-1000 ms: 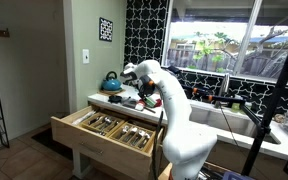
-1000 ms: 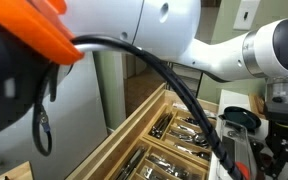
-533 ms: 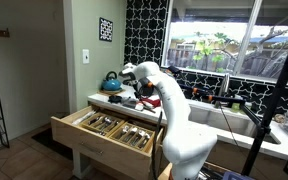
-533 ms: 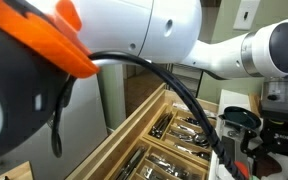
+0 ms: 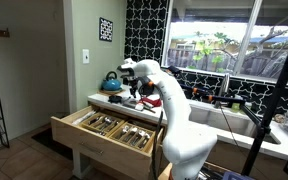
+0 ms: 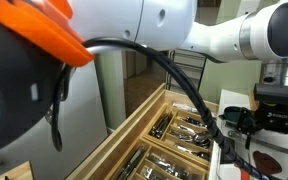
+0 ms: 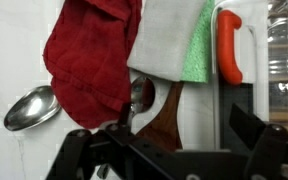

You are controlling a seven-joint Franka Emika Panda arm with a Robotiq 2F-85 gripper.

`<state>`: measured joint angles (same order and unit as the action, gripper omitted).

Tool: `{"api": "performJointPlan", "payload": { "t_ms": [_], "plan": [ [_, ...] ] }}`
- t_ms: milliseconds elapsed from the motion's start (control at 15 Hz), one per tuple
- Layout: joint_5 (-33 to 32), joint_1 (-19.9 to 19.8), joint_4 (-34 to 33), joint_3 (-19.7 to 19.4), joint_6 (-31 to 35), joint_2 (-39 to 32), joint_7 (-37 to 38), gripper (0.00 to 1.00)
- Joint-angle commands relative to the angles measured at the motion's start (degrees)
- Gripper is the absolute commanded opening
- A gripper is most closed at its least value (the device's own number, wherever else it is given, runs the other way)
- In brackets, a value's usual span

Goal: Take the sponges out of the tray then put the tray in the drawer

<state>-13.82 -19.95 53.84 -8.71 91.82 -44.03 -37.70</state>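
In an exterior view, the drawer (image 5: 109,127) is pulled out under the counter (image 5: 97,99). It is full of forks and spoons (image 5: 114,128). The white arm (image 5: 179,120) bends over the counter, and its gripper (image 5: 136,93) hangs just above the things there. It is too small here to tell how the fingers stand. A blue kettle (image 5: 111,80) sits near it on the counter.

In an exterior view from close by, the arm (image 6: 149,30) fills the top, and a black cable (image 6: 176,92) hangs down from it. The drawer (image 6: 134,135) lies open below. The gripper (image 6: 267,118) is off to one side of it, not over it.

In the wrist view, the gripper (image 7: 169,150) has its fingers (image 7: 72,152) spread wide, with nothing in them. Above them lie a red cloth (image 7: 84,60) and a white and green sponge (image 7: 179,40), touching each other. A spoon (image 7: 29,108) lies beside the cloth. An orange handle (image 7: 231,45) stands just beside the sponge.
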Motion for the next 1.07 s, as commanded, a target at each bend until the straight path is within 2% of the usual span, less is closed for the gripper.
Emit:
{"api": "performJointPlan", "payload": {
  "t_ms": [0, 133, 200, 267, 333, 400, 533, 600, 733, 800, 933, 1000],
  "plan": [
    [5.1, -1.7, 0.8, 2.1, 3.5, 0.6, 0.3, 1.0],
    [8.2, -2.5, 1.3, 3.1, 5.7, 0.5, -0.4, 1.0],
    [9.2, -2.8, 1.7, 3.4, 6.7, 0.6, -0.7, 0.93],
    [10.2, -3.1, 2.0, 3.6, 7.8, 0.6, -0.8, 0.75],
    [10.9, -3.2, 2.5, 3.7, 8.9, 0.6, -0.9, 0.69],
    [11.7, -3.6, 2.9, 4.1, 9.6, 0.7, -1.5, 0.69],
    [12.8, -3.9, 3.6, 4.5, 10.6, 0.7, -1.9, 0.55],
    [13.2, -4.0, 4.0, 4.5, 10.9, 0.7, -2.0, 0.45],
    [14.3, -4.2, 4.9, 5.0, 11.1, 0.8, -1.9, 0.33],
    [14.7, -4.2, 5.3, 5.1, 10.9, 0.9, -1.8, 0.72],
    [15.2, -4.2, 6.0, 5.3, 11.0, 1.0, -2.0, 0.68],
    [15.3, -4.2, 6.3, 5.4, 10.8, 1.0, -2.2, 0.73]
  ]
}}
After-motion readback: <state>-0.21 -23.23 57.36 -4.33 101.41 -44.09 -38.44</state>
